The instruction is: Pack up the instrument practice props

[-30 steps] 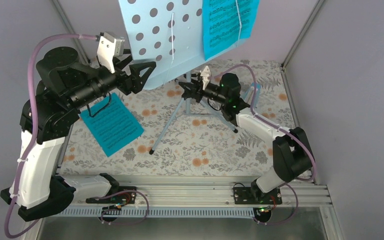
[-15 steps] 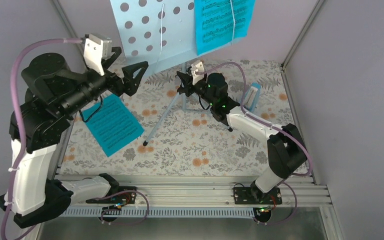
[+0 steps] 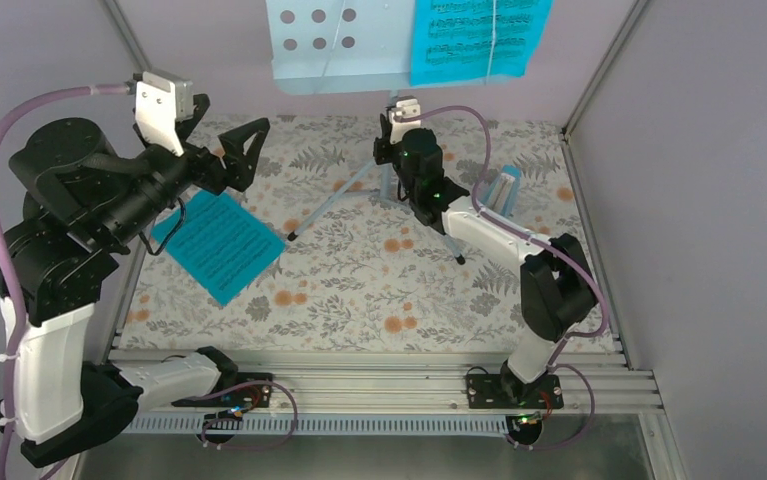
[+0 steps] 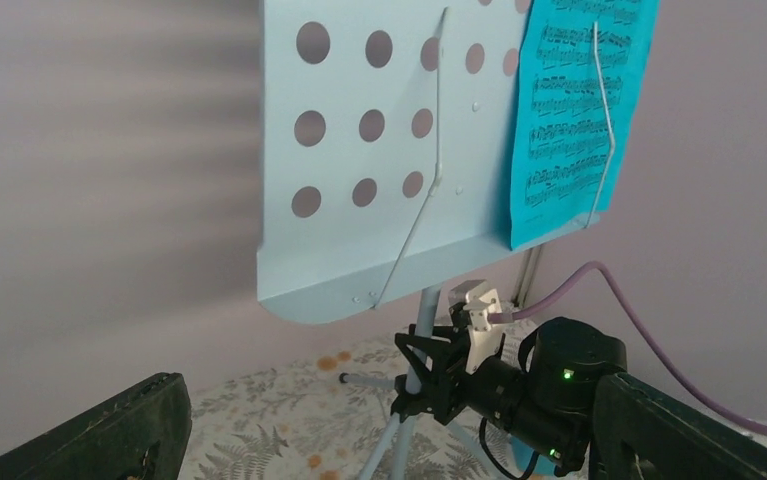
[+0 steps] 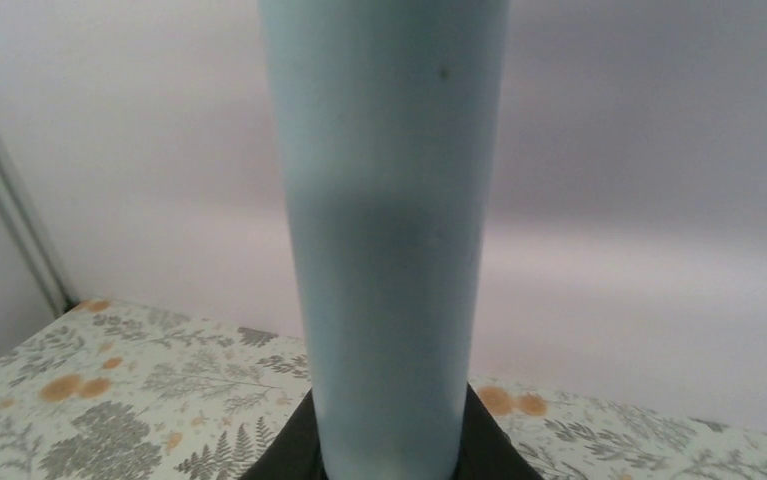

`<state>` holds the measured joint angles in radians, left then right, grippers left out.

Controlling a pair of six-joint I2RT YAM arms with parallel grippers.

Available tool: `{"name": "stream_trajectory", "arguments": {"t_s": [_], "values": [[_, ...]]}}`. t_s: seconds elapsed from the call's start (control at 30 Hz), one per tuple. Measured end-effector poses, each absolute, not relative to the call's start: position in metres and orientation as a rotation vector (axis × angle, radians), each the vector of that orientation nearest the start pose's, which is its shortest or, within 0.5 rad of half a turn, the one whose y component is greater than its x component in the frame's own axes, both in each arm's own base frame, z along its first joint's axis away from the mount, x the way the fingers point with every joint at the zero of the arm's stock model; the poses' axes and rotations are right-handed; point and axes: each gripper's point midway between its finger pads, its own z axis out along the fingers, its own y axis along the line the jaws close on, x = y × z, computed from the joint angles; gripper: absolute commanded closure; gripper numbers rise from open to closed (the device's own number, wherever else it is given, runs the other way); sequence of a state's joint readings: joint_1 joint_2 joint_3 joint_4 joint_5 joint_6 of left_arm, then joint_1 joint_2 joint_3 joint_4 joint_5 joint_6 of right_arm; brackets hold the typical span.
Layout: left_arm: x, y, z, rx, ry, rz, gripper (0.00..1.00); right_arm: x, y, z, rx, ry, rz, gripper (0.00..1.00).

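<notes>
The pale blue music stand stands upright at the back, its perforated desk [image 3: 334,45] cut off by the top edge. A turquoise page [image 3: 479,40] is clipped on its right half. My right gripper [image 3: 389,150] is shut on the stand's post [image 5: 389,240], which fills the right wrist view. My left gripper [image 3: 234,150] is open and empty, left of the stand and apart from it; its fingers [image 4: 109,440] frame the desk [image 4: 379,150]. A second turquoise page [image 3: 219,245] lies flat on the table. The blue metronome [image 3: 504,188] is partly hidden behind my right arm.
A floral cloth [image 3: 359,290] covers the table. Grey walls and metal corner posts [image 3: 599,70] close in the back and both sides. The stand's tripod legs [image 3: 324,210] spread across the middle of the cloth. A rail [image 3: 379,385] runs along the near edge.
The stand has swung from a forward tilt to upright and shifted back and right with my right gripper on its post. My left gripper has drawn back left, away from the desk's lower edge.
</notes>
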<state>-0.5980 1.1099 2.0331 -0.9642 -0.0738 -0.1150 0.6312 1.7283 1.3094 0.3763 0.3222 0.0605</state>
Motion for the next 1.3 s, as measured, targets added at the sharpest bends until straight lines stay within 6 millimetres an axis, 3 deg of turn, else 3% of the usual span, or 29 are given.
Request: {"name": "stream_trajectory", "arguments": {"t_s": [0.2,0.4,0.53,0.67,0.87,1.13,1.2,1.3], "values": [[0.219,-0.138,0.564,0.358,1.625,-0.496,0.0,0.472,0.278,0.319,-0.143,1.615,0.221,0.96],[0.226,-0.158,0.553,0.426,1.655,-0.55,0.0,0.472,0.289,0.314,-0.147,1.629,0.198,0.95],[0.228,-0.171,0.55,0.466,1.657,-0.596,0.0,0.474,0.296,0.314,-0.15,1.632,0.199,0.7],[0.225,-0.178,0.555,0.49,1.63,-0.639,0.0,0.474,0.296,0.311,-0.086,1.649,0.256,0.31],[0.226,-0.192,0.56,0.536,1.598,-0.699,0.01,0.459,0.29,0.296,-0.09,1.682,0.304,0.12],[0.256,-0.231,0.556,0.611,1.606,-0.772,0.19,0.401,0.241,0.28,-0.094,1.71,0.37,0.06],[0.267,-0.242,0.559,0.624,1.604,-0.786,0.22,0.393,0.214,0.27,-0.059,1.735,0.386,0.05],[0.283,-0.257,0.56,0.634,1.604,-0.803,0.23,0.394,0.153,0.26,0.059,1.766,0.377,0.04]]}}
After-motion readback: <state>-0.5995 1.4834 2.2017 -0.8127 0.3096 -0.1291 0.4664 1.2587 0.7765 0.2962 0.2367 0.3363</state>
